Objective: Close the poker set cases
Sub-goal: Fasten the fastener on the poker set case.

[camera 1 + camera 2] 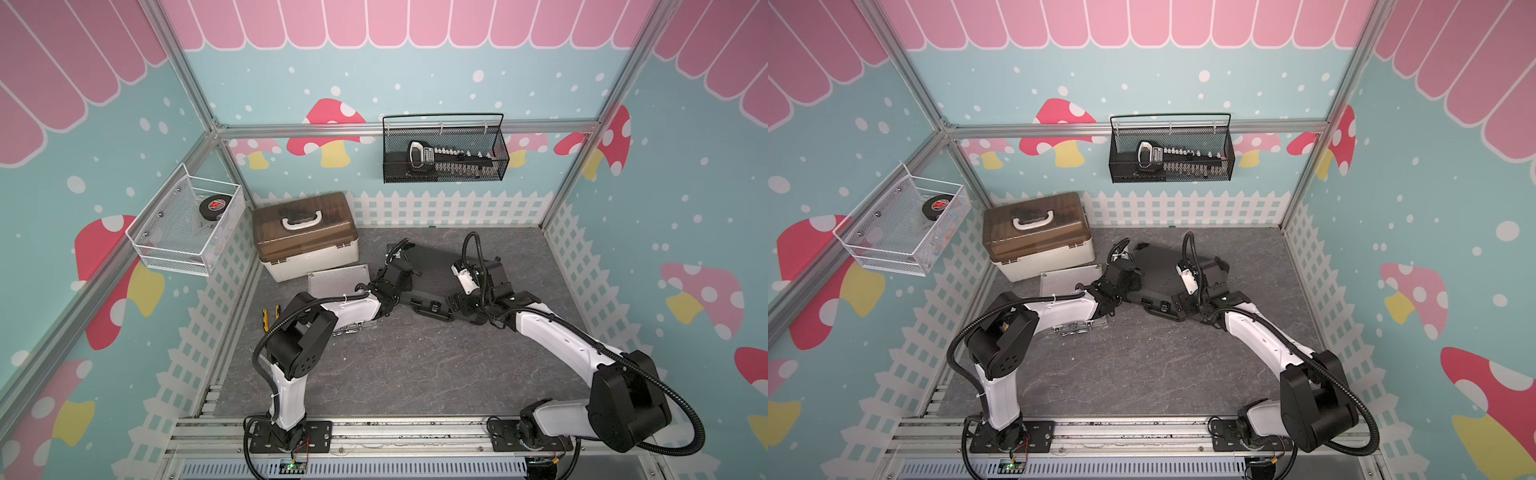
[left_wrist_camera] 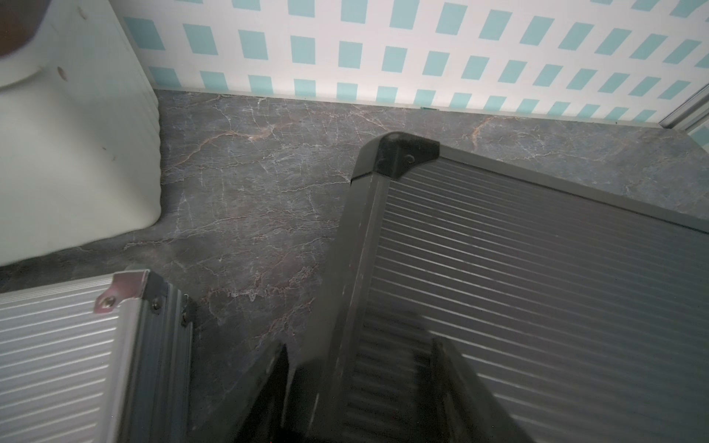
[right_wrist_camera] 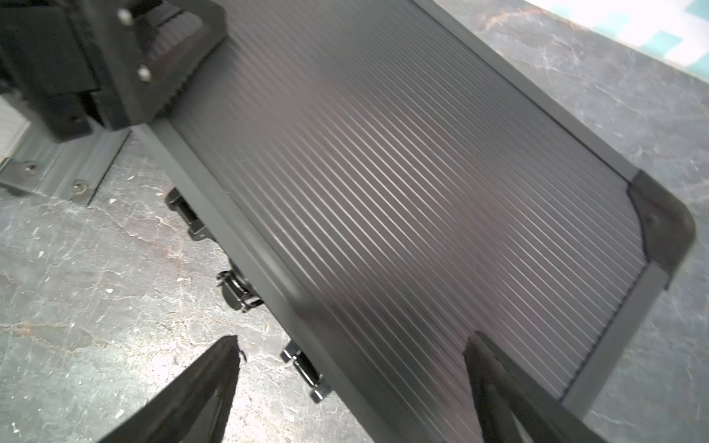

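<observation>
The larger dark grey ribbed case (image 1: 432, 266) (image 1: 1158, 266) lies in the middle of the table with its lid (image 3: 403, 172) down. Black latches (image 3: 238, 287) hang along its front edge. My left gripper (image 2: 360, 356) is partly open and straddles the lid's left edge, one finger outside the case wall and one over the ribs. My right gripper (image 3: 353, 341) is wide open across the front edge near the right corner. The small silver case (image 1: 338, 278) (image 2: 57, 345) lies flat to the left, partly under my left arm. Its chrome latches (image 1: 353, 328) show at the front.
A tall cream box with a brown lid (image 1: 305, 245) (image 2: 76, 153) stands at the back left, close behind the silver case. Small yellow-black items (image 1: 270, 313) lie by the left wall. A white wire basket (image 1: 187, 224) and a black mesh basket (image 1: 444, 149) hang on the walls.
</observation>
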Controlling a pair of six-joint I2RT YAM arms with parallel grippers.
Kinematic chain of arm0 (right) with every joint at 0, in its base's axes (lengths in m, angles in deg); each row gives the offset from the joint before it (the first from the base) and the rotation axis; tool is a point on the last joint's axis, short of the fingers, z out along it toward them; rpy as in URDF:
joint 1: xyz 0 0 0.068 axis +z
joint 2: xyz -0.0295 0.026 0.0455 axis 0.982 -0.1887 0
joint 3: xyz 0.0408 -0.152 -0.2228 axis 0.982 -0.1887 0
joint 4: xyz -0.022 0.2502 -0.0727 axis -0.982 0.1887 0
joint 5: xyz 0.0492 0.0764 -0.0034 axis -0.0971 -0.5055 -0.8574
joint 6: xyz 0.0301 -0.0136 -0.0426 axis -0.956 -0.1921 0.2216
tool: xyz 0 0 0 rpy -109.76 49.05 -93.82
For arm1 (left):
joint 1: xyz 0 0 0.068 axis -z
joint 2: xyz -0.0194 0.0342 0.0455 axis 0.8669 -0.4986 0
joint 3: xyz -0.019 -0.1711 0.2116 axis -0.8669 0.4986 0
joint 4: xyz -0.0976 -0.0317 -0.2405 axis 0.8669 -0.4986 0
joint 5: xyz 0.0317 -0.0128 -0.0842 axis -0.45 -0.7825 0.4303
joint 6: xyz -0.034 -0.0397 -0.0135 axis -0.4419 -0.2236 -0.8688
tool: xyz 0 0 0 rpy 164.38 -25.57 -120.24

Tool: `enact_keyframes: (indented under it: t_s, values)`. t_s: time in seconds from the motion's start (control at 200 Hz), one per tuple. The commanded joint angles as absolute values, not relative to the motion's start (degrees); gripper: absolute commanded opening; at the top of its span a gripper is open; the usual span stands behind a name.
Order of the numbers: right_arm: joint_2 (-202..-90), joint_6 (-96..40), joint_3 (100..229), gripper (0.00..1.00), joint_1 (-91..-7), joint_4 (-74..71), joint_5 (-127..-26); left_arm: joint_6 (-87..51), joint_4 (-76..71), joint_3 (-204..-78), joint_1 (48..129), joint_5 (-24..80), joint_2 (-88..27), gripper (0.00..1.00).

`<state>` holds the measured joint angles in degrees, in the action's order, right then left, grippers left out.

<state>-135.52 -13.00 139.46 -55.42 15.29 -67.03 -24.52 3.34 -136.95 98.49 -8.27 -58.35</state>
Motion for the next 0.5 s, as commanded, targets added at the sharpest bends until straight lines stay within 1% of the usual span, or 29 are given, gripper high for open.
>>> enact_keyframes:
  t_s: [0.0, 0.32, 0.495]
  values:
    - [-134.66, -8.96, 137.74, 0.92, -53.02, 13.24, -67.35, -25.09, -6.03, -133.24, 99.39, -4.11, -61.63, 0.59]
    - [-135.99, -3.28, 136.12, 0.93, -47.49, 10.07, -62.26, -24.29, -4.65, -132.69, 99.3, -3.71, -61.32, 0.59]
    - [-138.19, 0.07, 136.28, 0.94, -45.3, 8.19, -58.35, -23.59, -0.02, -130.45, 99.21, -2.08, -60.72, 0.59]
